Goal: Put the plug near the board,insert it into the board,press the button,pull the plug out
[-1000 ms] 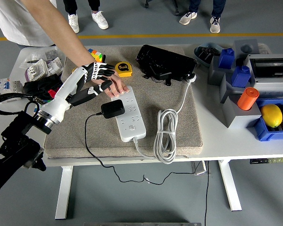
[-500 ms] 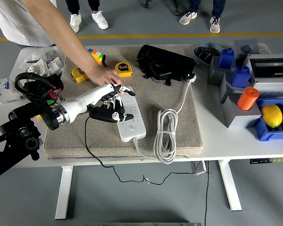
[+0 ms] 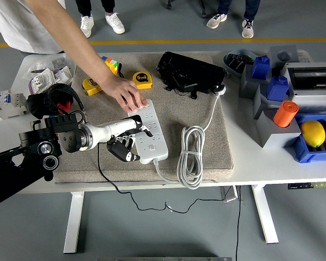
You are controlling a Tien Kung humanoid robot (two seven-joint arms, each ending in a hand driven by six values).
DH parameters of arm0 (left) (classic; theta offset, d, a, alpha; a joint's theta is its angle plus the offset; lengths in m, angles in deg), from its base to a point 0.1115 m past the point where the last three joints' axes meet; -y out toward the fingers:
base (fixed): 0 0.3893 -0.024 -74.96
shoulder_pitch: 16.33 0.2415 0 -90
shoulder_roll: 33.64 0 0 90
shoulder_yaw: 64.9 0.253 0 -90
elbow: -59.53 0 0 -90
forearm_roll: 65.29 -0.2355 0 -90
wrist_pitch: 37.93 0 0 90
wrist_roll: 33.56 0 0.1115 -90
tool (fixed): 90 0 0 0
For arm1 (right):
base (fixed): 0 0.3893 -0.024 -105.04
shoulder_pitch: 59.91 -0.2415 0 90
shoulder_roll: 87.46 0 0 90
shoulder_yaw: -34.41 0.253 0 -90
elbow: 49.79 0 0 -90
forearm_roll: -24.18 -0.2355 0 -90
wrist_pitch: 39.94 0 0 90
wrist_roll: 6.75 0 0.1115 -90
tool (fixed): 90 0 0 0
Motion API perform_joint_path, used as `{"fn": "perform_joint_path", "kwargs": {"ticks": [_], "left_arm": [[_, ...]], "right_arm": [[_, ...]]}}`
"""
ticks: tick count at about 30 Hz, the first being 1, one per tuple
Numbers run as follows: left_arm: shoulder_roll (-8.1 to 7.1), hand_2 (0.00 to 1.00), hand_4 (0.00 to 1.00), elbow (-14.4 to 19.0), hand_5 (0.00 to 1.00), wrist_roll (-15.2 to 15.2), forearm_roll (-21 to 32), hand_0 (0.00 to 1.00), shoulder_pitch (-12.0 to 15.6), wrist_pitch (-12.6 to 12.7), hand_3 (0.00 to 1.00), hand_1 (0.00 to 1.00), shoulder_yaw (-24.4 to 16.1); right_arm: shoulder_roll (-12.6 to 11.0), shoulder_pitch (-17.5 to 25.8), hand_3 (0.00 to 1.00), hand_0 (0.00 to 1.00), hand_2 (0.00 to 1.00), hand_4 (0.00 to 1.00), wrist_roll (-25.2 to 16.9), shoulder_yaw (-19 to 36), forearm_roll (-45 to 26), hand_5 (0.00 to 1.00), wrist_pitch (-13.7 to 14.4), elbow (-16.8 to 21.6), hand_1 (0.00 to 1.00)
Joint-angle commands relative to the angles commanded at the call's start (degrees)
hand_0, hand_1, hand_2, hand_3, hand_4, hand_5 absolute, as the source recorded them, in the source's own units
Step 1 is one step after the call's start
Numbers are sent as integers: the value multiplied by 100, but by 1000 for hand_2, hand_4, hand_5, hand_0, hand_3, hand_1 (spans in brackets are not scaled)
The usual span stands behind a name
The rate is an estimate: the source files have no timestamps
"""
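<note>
- While the left arm reaches in from the lower left of the frame, the left hand sits at the left edge of the white power strip, fingers near its button end, over the black plug.
- The plug sits at the strip's left edge; whether its prongs are in a socket cannot be told, since the hand covers it.
- A thin black cable runs down from the plug, over the table's near edge.
- The power strip lies slantwise at the centre of the grey mat, its button end toward the bottom of the frame.
- A person's hand, coming in from the upper left, presses flat on the strip's upper end.
- A coiled white cord lies just right of the strip on the mat.
- Two yellow tape measures lie on the mat above the person's hand.
- A black bag rests at the mat's upper edge, centre of the frame.
- An orange cylinder and blue bins stand at the right of the white table.
</note>
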Motion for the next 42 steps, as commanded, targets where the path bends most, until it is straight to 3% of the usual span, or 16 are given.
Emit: {"fn": "perform_joint_path", "kwargs": {"ticks": [12,19,42], "left_arm": [[254,198,719,-470,2,86,20,42,-180,93,834,140,462],[329,195,724,-588,2,114,41,40,-240,125,831,131,608],[381,193,717,-824,2,117,-5,40,-296,204,829,131,768]], "right_arm": [[18,-4,580,701,686,998,1,18,7,552,0,4,702],[23,7,580,701,686,998,0,46,7,552,3,5,702],[29,8,580,701,686,998,-3,54,25,552,6,17,702]]}}
